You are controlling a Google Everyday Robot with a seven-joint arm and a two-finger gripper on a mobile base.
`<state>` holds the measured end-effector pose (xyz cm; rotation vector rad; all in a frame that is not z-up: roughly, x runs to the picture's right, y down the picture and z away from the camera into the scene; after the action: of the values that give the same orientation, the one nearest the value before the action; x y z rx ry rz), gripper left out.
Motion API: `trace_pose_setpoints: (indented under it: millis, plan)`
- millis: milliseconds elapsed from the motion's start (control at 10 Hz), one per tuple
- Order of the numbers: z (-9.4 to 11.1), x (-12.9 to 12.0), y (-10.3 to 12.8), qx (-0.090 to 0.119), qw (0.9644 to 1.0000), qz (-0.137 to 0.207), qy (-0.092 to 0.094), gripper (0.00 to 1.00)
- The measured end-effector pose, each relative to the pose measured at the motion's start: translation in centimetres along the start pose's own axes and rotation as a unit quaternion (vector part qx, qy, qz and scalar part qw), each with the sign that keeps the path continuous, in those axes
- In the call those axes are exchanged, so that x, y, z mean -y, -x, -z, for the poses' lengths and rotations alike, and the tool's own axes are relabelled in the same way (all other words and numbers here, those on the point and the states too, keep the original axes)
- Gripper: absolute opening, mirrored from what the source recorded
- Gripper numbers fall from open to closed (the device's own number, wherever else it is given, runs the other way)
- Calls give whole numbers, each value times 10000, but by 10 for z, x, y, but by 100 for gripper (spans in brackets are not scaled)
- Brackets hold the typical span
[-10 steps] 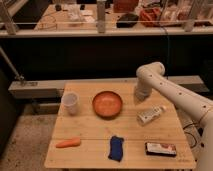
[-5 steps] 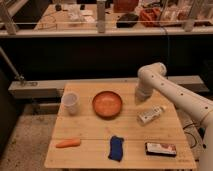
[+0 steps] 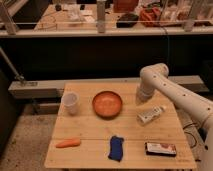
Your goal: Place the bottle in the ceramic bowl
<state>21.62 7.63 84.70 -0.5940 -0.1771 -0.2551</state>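
The task has barely begun: the bottle [image 3: 151,115] lies on its side on the surface [image 3: 90,131], right of centre in the frame, and the bowl [image 3: 107,103] to its left holds nothing. Bottle and bowl are near each other but not touching. Grasping, lifting, carrying over and releasing all appear to be left to do.

The arm [image 3: 153,75] bends in from the right edge and its end points down at the surface just above the bottle in the frame, between the bottle and the far edge of the surface. The jaws are at that lower end, above the bottle's left end but apparently not on it. Whether the jaws are apart or together cannot be told. Nothing appears to be held. The jaws would likely need to come toward the frame's bottom to reach the bottle.
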Motion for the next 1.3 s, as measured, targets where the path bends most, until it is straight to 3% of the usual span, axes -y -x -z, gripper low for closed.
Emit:
trace_pose_setpoints:
  millis: [300,1300]
  plan:
    - [-1,-2,-6,33,10000,-69,-20,19]
    - [0,-13,-31,165,9991,-386,-71,50]
